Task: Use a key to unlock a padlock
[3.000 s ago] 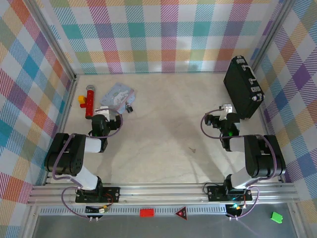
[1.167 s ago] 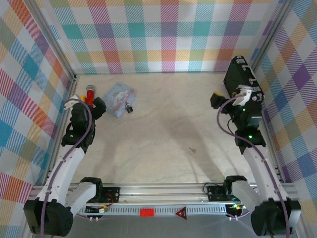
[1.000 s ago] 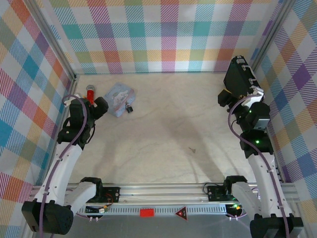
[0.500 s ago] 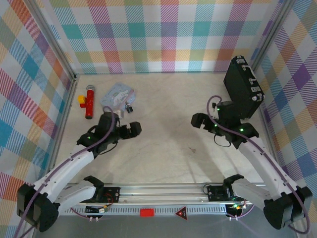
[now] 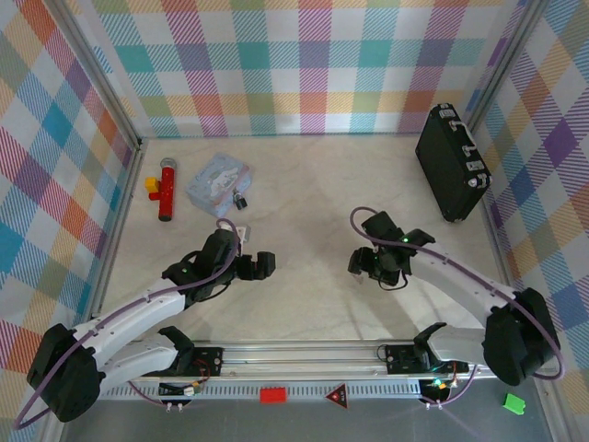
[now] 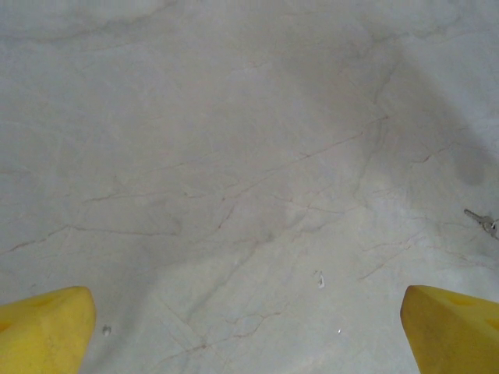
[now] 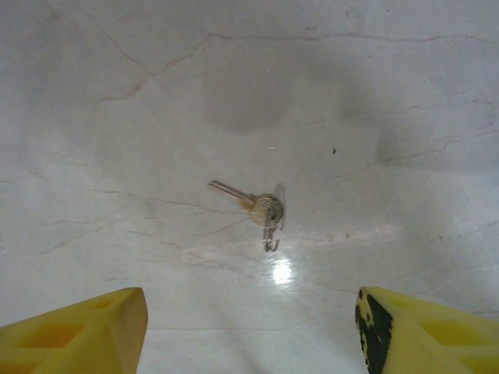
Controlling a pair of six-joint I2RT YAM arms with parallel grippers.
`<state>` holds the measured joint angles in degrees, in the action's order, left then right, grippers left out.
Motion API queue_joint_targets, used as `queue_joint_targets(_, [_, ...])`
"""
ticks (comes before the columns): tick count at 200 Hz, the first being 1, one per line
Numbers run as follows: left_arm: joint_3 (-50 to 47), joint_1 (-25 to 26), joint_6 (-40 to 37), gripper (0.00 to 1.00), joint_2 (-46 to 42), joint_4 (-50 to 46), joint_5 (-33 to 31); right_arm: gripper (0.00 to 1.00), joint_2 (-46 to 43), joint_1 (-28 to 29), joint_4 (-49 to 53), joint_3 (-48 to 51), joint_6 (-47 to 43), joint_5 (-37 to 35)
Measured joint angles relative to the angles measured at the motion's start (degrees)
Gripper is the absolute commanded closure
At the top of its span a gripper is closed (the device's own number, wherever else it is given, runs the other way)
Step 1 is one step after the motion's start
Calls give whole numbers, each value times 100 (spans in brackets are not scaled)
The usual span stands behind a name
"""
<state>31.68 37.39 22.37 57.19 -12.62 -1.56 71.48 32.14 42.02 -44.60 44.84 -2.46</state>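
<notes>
Pastel plaid walls, pale veined table, black case, red-and-yellow toy, silvery key, yellow right claw fingertips

Black case far right; pale blue pouch beside red-and-yellow toy far left

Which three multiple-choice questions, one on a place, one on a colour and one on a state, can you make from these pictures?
1. The padlock lies: A on the black case; B beside the blue pouch; C against the back wall.
2. The fingertips of the right gripper are: A red; B green; C yellow.
3. The key is: A lying free on the table; B gripped; C in the padlock.
B, it sits at the pouch's edge; C, both tips show yellow; A, it lies ahead of open fingers.
</notes>
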Motion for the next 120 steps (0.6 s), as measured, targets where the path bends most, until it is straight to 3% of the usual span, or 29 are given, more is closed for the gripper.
queue_joint_targets(28, [-201,0,-96,0,76,299,-33,48,420,96,-74,59,264,-22])
queue_joint_targets(120, [-341,0,-103,0,546,887,68,68,1423,236,-367,9,575,-317])
